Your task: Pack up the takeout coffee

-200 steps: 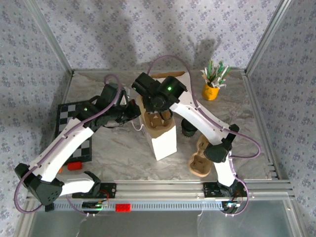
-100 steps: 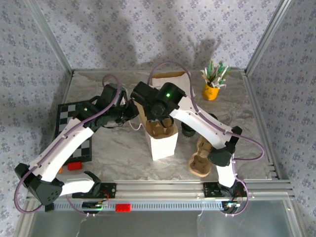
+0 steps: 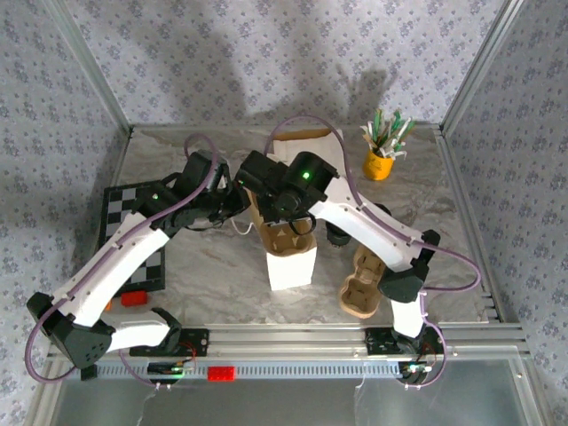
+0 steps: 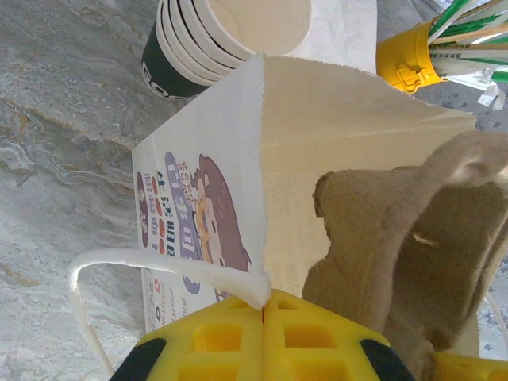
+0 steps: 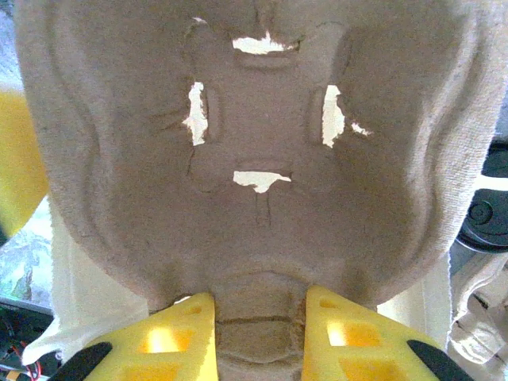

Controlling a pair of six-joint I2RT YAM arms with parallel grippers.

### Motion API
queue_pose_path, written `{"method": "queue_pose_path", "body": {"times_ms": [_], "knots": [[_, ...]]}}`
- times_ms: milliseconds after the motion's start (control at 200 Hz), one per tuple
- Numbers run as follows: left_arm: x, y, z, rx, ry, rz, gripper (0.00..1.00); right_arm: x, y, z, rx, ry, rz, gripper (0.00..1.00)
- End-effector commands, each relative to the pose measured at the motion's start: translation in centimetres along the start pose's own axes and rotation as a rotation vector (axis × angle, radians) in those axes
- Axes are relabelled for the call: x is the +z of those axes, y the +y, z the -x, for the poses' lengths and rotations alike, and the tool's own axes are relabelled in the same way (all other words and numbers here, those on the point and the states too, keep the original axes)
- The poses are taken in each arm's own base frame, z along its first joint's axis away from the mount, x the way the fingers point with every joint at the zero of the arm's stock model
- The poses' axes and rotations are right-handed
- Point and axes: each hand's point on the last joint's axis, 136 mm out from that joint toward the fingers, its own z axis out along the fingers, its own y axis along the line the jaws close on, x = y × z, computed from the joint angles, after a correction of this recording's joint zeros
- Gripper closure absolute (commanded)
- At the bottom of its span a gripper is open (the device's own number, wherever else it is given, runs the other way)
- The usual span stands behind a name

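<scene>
A white paper bag [image 3: 291, 264] with a printed side [image 4: 190, 214] stands open mid-table. A brown pulp cup carrier [image 3: 286, 236] sticks out of its mouth. My right gripper [image 5: 260, 317] is shut on the carrier's [image 5: 262, 143] narrow middle, above the bag [image 3: 289, 215]. My left gripper [image 4: 264, 298] is shut on the bag's white handle [image 4: 159, 266], at the bag's left rim [image 3: 238, 202]. The takeout coffee [image 4: 214, 36], white paper with a dark band at its base and several nested rims, stands just beyond the bag.
A second pulp carrier [image 3: 359, 286] lies right of the bag. A yellow cup of green-white sticks [image 3: 382, 158] stands back right. A black round lid [image 5: 488, 214] sits by the bag. A checkered board [image 3: 133, 232] and a red block [image 3: 133, 298] lie at the left.
My right gripper has come nearer and lower with the carrier, which sits deeper in the bag. The bag has straightened and shifted slightly nearer. The left arm has barely moved.
</scene>
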Motion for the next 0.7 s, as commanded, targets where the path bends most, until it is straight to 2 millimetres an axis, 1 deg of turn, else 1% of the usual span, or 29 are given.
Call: {"method": "queue_pose_path", "body": {"times_ms": [0,110,145,250,315,390,460,530,640,695], "knots": [[-0.9,-0.8,1.1,0.001,-0.043,-0.015,1.0,0.7,-0.8,-1.3,0.004,0.063,-0.031,0.74],[-0.9,-1.3,0.9,0.008,-0.033,-0.037,1.0,1.5,-2.6,-1.0,0.028,0.072,-0.092,0.75],[-1.0,-1.6,0.9,0.014,-0.025,-0.047,1.0,1.5,-2.9,-0.4,0.035,0.054,-0.101,0.75],[-1.0,-2.4,0.4,0.029,0.008,-0.075,1.0,1.2,-3.0,1.2,0.003,-0.017,-0.11,0.75],[-1.2,-2.4,0.4,0.036,0.006,-0.077,1.0,1.4,-3.5,2.1,0.006,-0.036,-0.13,0.75],[-1.2,-2.7,0.4,0.046,0.011,-0.082,1.0,1.9,-3.6,2.5,0.021,-0.041,-0.135,0.75],[-1.1,-2.6,0.4,0.047,0.016,-0.073,1.0,2.5,-3.1,2.4,0.004,-0.04,-0.12,0.75],[-0.8,-2.4,0.5,0.047,0.014,-0.067,1.0,2.9,-2.0,2.1,-0.02,-0.033,-0.091,0.75],[-0.4,-2.1,0.7,0.033,0.009,-0.056,1.0,1.9,0.3,2.3,-0.028,-0.052,0.002,0.75],[-0.4,-2.3,0.8,0.032,0.008,-0.064,1.0,1.5,1.5,2.7,-0.039,-0.066,0.049,0.75]]}}
